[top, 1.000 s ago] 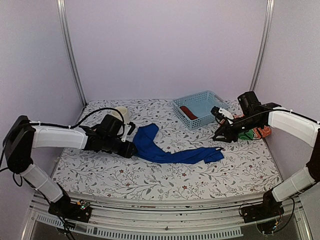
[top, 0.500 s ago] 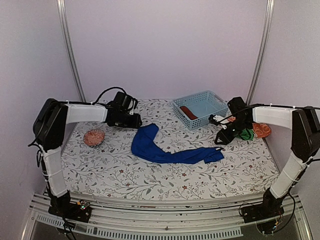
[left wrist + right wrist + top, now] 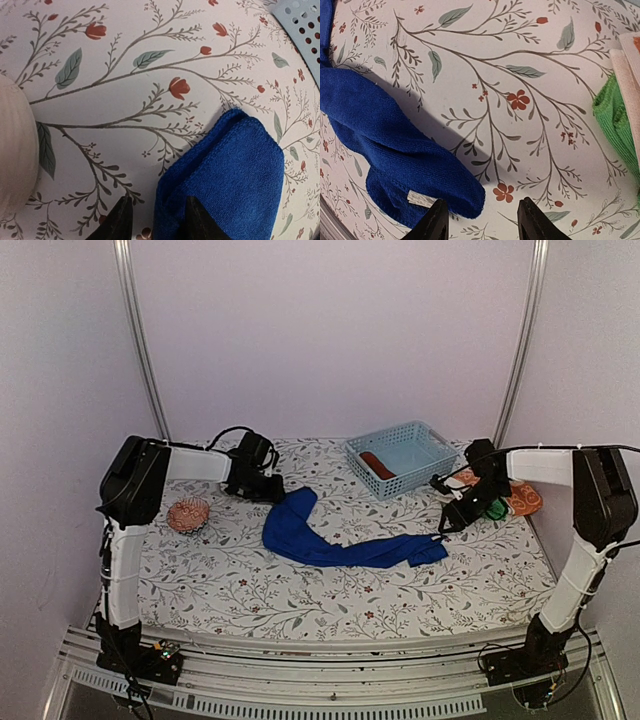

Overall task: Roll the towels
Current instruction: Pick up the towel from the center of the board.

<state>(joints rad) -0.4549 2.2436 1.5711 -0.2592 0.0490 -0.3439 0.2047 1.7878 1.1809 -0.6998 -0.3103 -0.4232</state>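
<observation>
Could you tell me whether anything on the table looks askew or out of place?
The blue towel sprawls across the table in a twisted, crooked strip, neither flat nor rolled. The green towel and orange towel lie crumpled together at the right edge.

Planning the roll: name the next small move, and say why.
Probably ease the right gripper down onto the tagged end of the royal-blue terry-cloth towel and pinch it. Its jaws stand open just beside that end, and the towel lies bent and bunched, not flat enough to roll.
</observation>
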